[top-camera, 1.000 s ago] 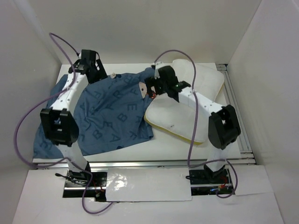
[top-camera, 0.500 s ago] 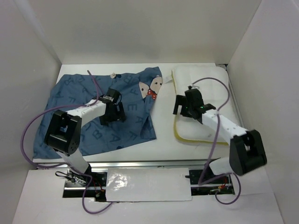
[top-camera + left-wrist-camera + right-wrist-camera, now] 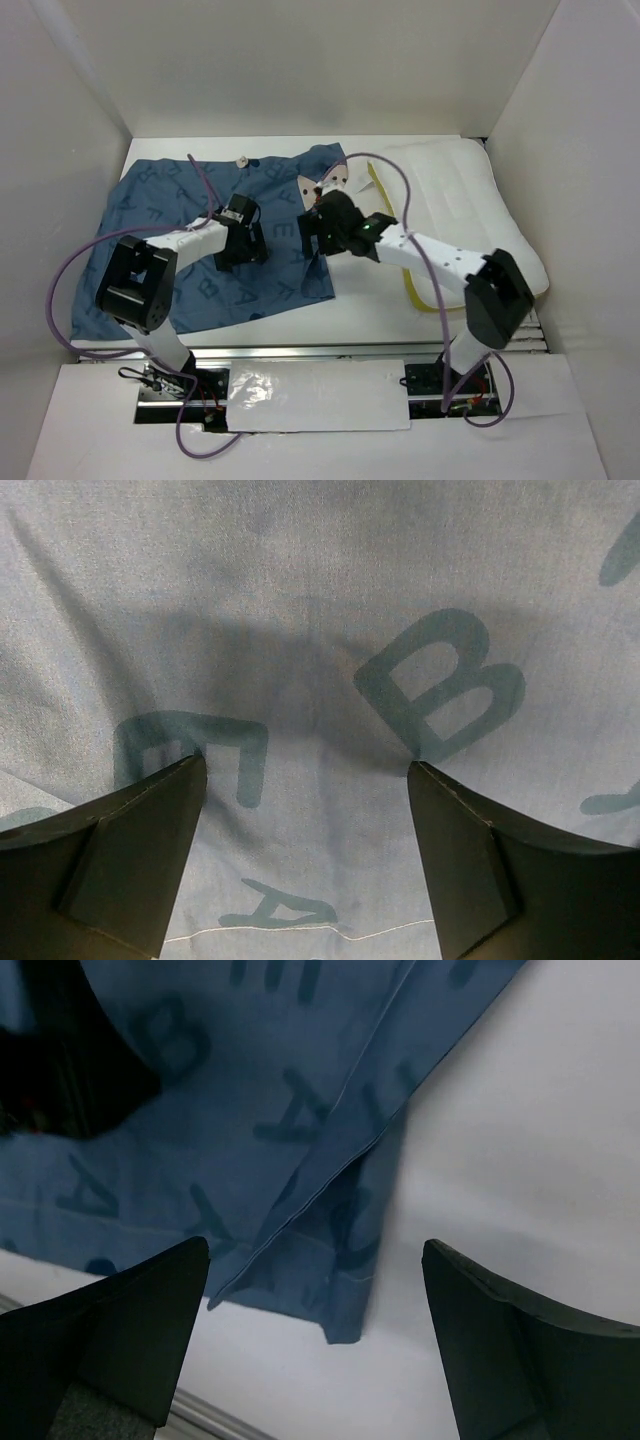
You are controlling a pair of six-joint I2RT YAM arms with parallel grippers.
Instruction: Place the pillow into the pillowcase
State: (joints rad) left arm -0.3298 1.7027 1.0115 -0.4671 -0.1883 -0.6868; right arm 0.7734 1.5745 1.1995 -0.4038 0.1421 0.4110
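Nearest the arm bases, the pillowcase [image 3: 270, 195] lies flat across the left half of the tabletop [image 3: 370, 300], its near hem running from 9 toward 3 o'clock. Spread out like this, it probably offers its right-hand edge as the mouth for the pillow. The left hand [image 3: 305, 770] hovers low over the middle of the cloth with its fingers spread wide and nothing between them. Only printed letters show below it, so it looks placed to pin or pinch the upper layer. At 3 o'clock from it, the right hand [image 3: 315, 1250] hangs just as wide and just as empty over the case's near right corner. There a folded, two-layer edge meets bare white surface, which is likely the lip that has to be lifted. Farther back and toward 2 o'clock from the right hand lies the pillow [image 3: 450, 190]. It is entirely outside the case and in neither hand. Its yellow band [image 3: 415, 297] faces the cloth, and its far left corner lies just beside the printed mouse face.
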